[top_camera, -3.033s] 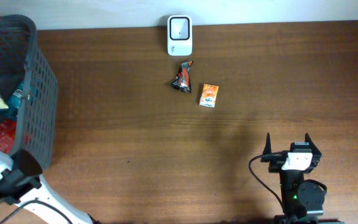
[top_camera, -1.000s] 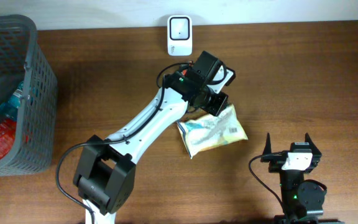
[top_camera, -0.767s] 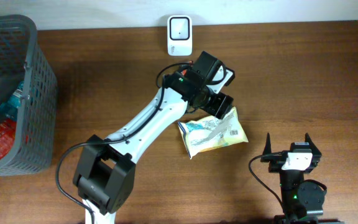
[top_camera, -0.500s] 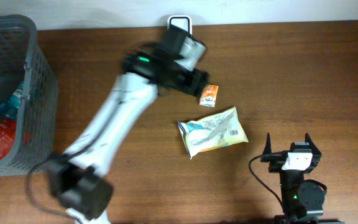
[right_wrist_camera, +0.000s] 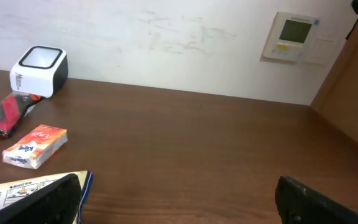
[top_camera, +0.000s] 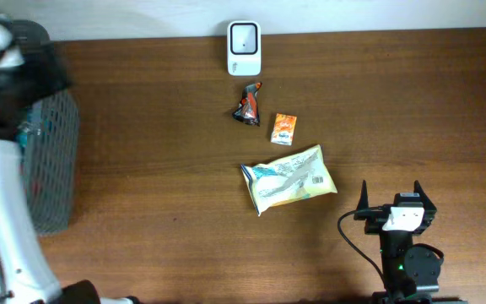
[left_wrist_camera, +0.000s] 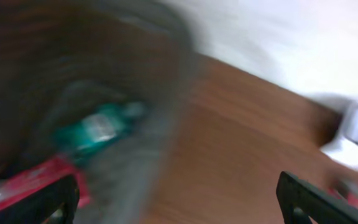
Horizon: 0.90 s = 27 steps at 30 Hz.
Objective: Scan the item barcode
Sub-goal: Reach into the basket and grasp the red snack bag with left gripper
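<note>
Now the empty, spread left hand [left_wrist_camera: 179, 204] has swung from the snack bag [top_camera: 288, 178] to the basket [top_camera: 57, 160].

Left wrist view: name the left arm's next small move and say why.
Probably lower the left end effector into the basket toward the teal packet. It hangs open and empty over the basket's edge, and the snack bag already lies on the table near the scanner, so fetching another item looks like the next step.
</note>
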Available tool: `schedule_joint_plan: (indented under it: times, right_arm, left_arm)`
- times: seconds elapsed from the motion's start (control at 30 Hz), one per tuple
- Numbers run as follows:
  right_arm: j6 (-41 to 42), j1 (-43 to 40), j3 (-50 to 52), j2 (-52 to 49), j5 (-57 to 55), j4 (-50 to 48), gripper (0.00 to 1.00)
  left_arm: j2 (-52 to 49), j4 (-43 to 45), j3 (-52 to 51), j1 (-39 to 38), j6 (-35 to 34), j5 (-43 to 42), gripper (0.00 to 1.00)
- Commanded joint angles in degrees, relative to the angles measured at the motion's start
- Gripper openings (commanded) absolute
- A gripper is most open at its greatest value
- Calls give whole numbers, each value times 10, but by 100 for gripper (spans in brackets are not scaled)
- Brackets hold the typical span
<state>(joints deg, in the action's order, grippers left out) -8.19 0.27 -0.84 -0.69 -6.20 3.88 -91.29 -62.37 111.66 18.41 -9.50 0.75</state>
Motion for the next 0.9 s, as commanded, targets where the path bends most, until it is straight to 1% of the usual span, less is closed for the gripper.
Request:
schedule_joint_plan:
  times: [0.0,0.1,0.2,0.3,0.43,0.53,0.67,0.73,0.83,0.87]
  right_arm:
    - [-4,5,5,3,-5,2,99]
    - [-4,5,5,3,-5,2,98]
    - [-4,5,5,3,-5,2,98]
    - [-4,5,5,3,-5,2,98]
    - [-4,5,5,3,-5,2,98]
    - [-4,5,5,3,-5,2,98]
    - [-4,5,5,3,-5,2,98]
    - [-4,5,5,3,-5,2,98]
    - [-4,5,5,3,-5,2,98]
    - [-4,5,5,3,-5,2,98]
  left_arm:
    - [-24,-1,0,94,-31,36,99]
    - [-58,-3,0,151,-62,53,99]
    - [-92,-10,-7,189,-117,54,99]
    - [-129,-19,-20,215,-145,53,99]
    - [-186,-41,-22,234,-145,54,99]
    - [-223,-42,-22,240,-145,54,99]
    - [-253,-45,-22,240,-144,57,99]
    - [-265,-53,-22,240,-144,85,99]
    - [-277,-62,-27,240,-145,153,100]
    - [-279,-63,-30,240,-144,158,99]
